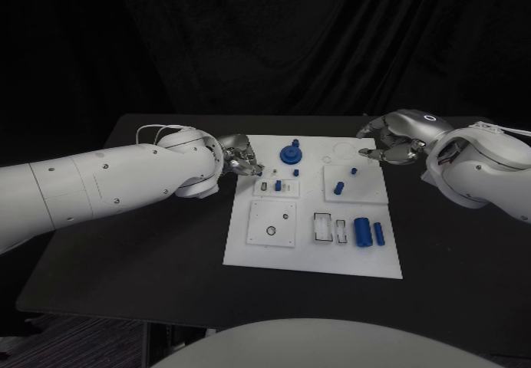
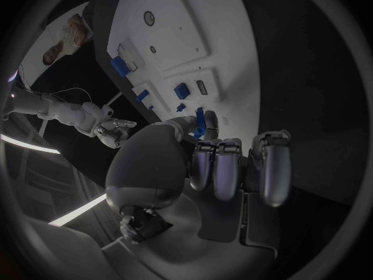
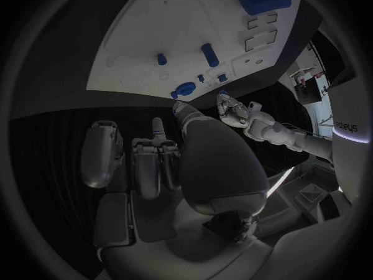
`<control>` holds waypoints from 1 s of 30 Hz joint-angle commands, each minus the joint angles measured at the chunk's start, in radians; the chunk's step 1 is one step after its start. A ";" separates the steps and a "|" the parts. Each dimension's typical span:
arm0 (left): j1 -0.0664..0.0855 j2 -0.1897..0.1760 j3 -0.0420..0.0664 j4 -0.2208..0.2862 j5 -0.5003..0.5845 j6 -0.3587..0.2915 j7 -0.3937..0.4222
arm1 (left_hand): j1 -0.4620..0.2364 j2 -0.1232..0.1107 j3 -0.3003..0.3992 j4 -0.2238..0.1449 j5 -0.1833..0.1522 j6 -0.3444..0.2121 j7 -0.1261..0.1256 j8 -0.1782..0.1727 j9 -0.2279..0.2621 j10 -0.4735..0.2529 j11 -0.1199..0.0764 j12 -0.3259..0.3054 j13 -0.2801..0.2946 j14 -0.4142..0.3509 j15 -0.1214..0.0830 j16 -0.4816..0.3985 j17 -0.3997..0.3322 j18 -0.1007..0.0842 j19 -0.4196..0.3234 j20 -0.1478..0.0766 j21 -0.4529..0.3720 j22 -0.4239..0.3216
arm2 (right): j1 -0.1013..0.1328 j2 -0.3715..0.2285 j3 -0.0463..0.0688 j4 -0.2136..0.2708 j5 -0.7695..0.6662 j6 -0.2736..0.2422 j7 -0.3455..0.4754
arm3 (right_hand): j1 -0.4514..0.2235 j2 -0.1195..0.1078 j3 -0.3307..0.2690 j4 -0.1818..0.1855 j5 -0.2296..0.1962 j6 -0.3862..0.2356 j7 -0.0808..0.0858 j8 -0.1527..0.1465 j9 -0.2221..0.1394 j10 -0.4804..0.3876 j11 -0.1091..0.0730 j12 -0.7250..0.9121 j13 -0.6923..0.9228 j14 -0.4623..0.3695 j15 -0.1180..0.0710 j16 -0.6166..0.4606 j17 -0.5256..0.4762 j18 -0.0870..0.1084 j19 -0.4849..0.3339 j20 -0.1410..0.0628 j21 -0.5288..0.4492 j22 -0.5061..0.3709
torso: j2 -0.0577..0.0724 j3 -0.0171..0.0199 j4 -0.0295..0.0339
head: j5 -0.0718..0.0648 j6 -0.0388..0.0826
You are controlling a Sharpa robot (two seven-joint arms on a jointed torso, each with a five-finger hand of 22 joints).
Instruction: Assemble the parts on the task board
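The white task board [image 1: 315, 249] lies mid-table. On its far part stands a blue gear-like part [image 1: 291, 153], and the small blue piece in my left hand shows partly behind a fingertip in the left wrist view. A small blue peg [image 1: 354, 170] and a short blue cylinder [image 1: 340, 186] sit on the right inset plate. Two blue cylinders [image 1: 370, 233] lie side by side near the board's right edge. My left hand [image 1: 237, 156] hovers at the board's far left edge, fingers loosely bent, a small blue piece in them. My right hand [image 1: 387, 144] hangs over the far right corner, holding nothing.
One small blue piece sits in a left inset plate, with a square plate with holes [image 1: 272, 224] below it. White rectangular slots [image 1: 323, 228] lie beside the two cylinders. Bare black table [image 1: 144, 261] surrounds the board.
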 commanded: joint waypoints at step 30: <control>-0.038 0.010 0.001 -0.018 0.021 0.025 0.044 | -0.027 0.004 0.003 -0.003 0.004 -0.010 0.000 0.005 0.024 0.106 0.006 0.000 0.263 0.104 0.001 0.003 0.263 -0.003 0.025 0.004 -0.005 0.196 | -0.005 -0.005 0.001 0.003 -0.003 0.002 -0.016 | 0.005 0.003 0.000 -0.007 -0.001 0.004 0.000 -0.004 -0.001 0.102 0.006 0.003 0.264 0.105 0.009 0.003 0.263 0.000 -0.003 0.001 -0.003 0.180 | 0.001 -0.0001 -0.0006 | -0.005 0.000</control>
